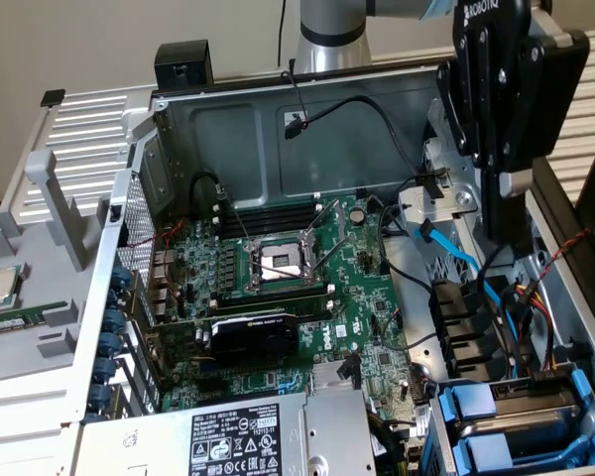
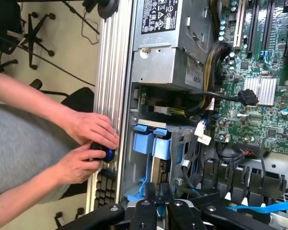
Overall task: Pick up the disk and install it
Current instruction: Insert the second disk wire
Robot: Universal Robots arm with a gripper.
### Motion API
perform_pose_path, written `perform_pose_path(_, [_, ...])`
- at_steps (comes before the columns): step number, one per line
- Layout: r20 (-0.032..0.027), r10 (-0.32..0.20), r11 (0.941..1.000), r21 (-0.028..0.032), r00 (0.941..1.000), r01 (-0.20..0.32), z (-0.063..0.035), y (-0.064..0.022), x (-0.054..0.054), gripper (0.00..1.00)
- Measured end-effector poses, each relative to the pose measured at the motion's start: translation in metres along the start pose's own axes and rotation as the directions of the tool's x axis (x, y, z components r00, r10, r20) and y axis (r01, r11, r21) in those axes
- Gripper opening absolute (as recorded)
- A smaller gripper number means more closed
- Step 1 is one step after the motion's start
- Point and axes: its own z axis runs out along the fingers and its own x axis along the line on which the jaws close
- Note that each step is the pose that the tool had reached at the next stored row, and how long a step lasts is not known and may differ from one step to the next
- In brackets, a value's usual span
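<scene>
Disk (image 2: 158, 170) in its blue frame sits on edge in the drive cage (image 2: 182, 143) at the corner of the computer case (image 1: 258, 139), and from the exterior view it is the blue-framed stack (image 1: 511, 421) low on the exterior view's right. I cannot tell which of the two blue frames there carries it, nor whether it is pushed fully home.

Directly above that cage hangs the claw (image 1: 504, 233), its jaws drawn narrow with barely a gap and nothing between them that I can make out; in the wrist view the fingertips of the claw (image 2: 159, 188) point straight down at the blue handles. My guess is that the work stands at the cage itself, claw empty and well clear of the disk. Any drop from here calls for a straight vertical line, wider jaws to span the frame, and care with the blue cable (image 1: 446, 253) and the black wires just beside the cage.

The arm reaches in from behind the case, wrist upright, tool pointing down. Beyond lie the motherboard (image 1: 278, 258) and the grey power box (image 1: 238, 441). Outside the case a person's hands (image 2: 89, 129) rest on a small blue-lit knob (image 2: 105, 153)
</scene>
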Motion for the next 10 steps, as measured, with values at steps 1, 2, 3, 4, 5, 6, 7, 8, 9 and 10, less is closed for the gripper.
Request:
perform_pose_path(1, [0.012, 0.001, 1.0, 0.0018, 0.9999, -0.001, 0.0006, 0.0001, 0.001, 0.17])
perform_pose_path(2, [0.0236, 0.002, 1.0, 0.0033, 0.9997, -0.002, 0.0012, 0.0003, 0.002, 0.17])
perform_pose_path(3, [0.0356, 0.003, 1.0, 0.0049, 0.9994, -0.003, 0.0018, 0.0004, 0.004, 0.17])
perform_pose_path(4, [0.048, 0.004, 1.0, 0.0064, 0.9988, -0.005, 0.0024, 0.0006, 0.005, 0.17])
perform_pose_path(5, [0.06, 0.005, 1.0, 0.0076, 0.9982, -0.006, 0.003, 0.0007, 0.006, 0.17])
perform_pose_path(6, [0.0713, 0.006, 0.9999, 0.0086, 0.9974, -0.007, 0.0035, 0.0009, 0.007, 0.17])
perform_pose_path(7, [0.0823, 0.007, 0.9999, 0.0095, 0.9966, -0.007, 0.0038, 0.001, 0.009, 0.17])
perform_pose_path(8, [0.0923, 0.007, 0.9999, 0.0103, 0.9957, -0.008, 0.0041, 0.0011, 0.01, 0.17])
perform_pose_path(9, [0.1019, 0.008, 0.9999, 0.0111, 0.9948, -0.009, 0.0044, 0.0013, 0.011, 0.17])
perform_pose_path(10, [0.1094, 0.008, 0.9999, 0.0117, 0.994, -0.009, 0.0045, 0.0014, 0.013, 0.17])
